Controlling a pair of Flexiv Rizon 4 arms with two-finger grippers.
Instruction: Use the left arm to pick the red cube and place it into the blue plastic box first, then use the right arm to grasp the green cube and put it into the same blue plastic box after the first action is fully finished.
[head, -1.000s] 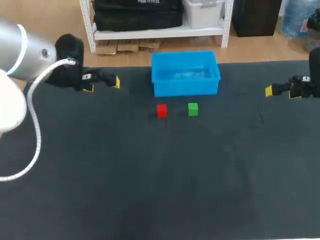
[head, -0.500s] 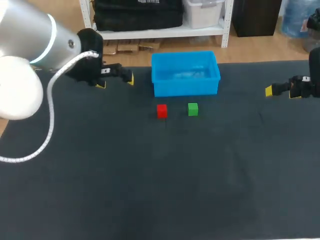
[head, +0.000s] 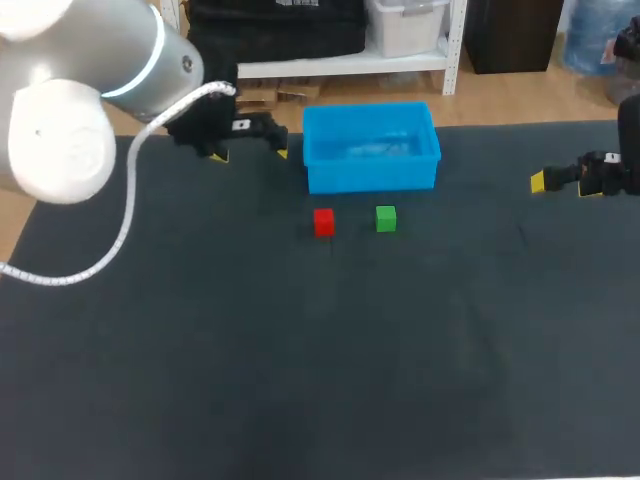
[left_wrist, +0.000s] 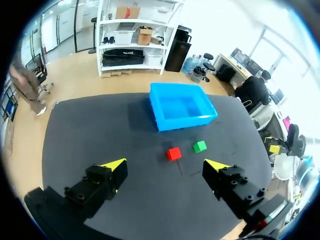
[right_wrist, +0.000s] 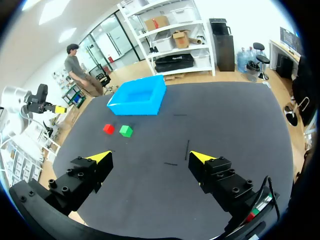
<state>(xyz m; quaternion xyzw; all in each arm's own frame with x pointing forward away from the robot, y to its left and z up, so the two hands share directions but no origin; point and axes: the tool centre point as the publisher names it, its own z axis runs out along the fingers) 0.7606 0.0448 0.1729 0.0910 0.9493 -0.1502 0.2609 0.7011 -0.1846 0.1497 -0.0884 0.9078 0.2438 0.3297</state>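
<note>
- my left jaws are spread wide, holding nothing; my right jaws are also wide and empty.
- red cube (head: 323, 221) and green cube (head: 386, 218) sit apart on the dark tabletop (head: 300, 350), just in front of the blue plastic box (head: 371, 175).
- left arm (head: 120, 70) hangs beside the box's left end; right arm (head: 608, 175) is at the right edge.

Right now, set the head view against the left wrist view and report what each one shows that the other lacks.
Head view only: the left arm, its silver links over the table's far left corner. Left wrist view only: the left end effector seen along its own fingers, open with nothing between them, and the red cube ahead of the gap. Both: the red cube, the green cube beside it and the blue plastic box beyond them, all on the dark table.
</note>
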